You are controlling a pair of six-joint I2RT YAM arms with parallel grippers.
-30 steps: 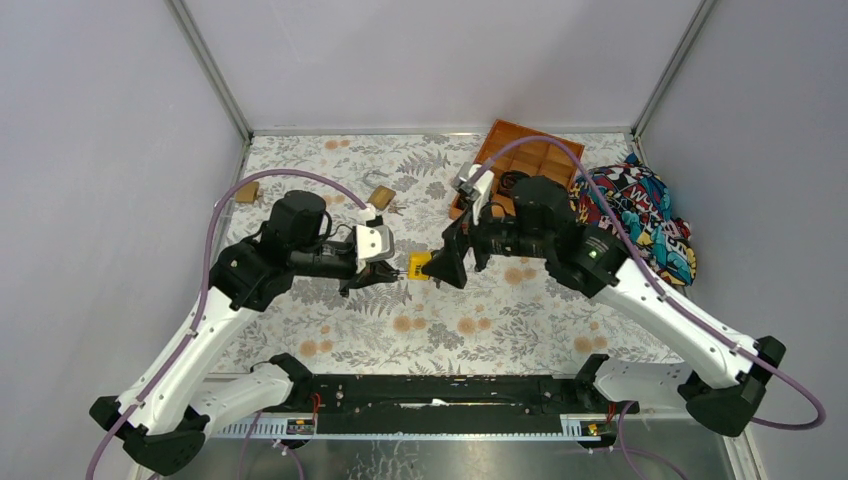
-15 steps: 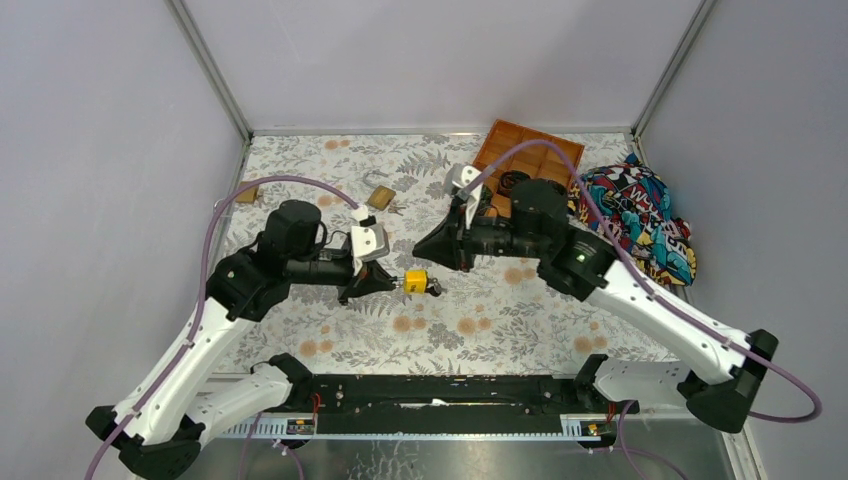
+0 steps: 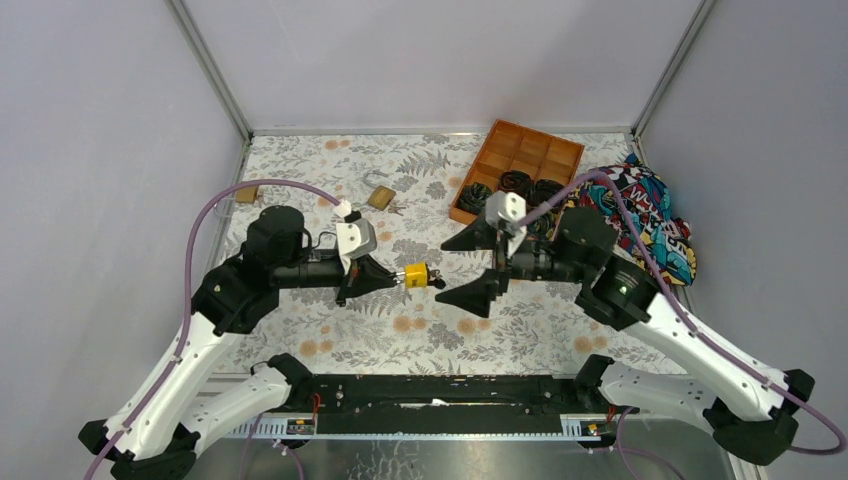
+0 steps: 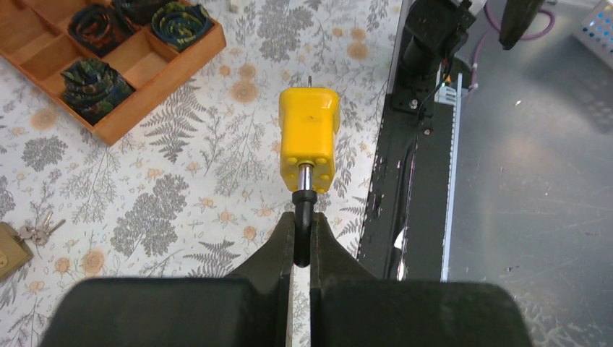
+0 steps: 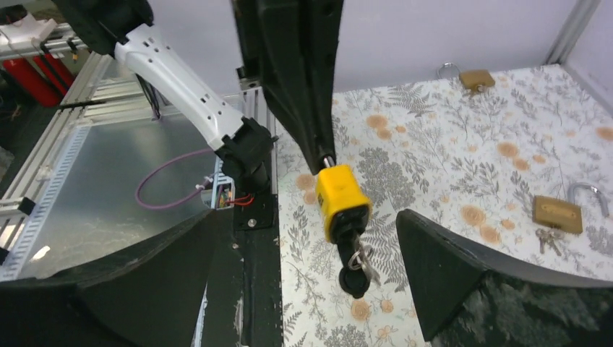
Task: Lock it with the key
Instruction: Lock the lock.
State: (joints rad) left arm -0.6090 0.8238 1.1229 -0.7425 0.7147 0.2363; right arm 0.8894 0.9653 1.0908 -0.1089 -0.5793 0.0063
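Up above the tabletop (image 3: 330, 170), between the two arms, the yellow padlock (image 3: 416, 274) hangs in the air. The left fingers (image 4: 280, 249) are squeezed tight on its metal loop (image 4: 303, 210). The right fingers (image 3: 472, 296) have pulled back from the key (image 5: 356, 278), wide open, holding nothing. The key still sticks in the lock's bottom, so the turning may be done.
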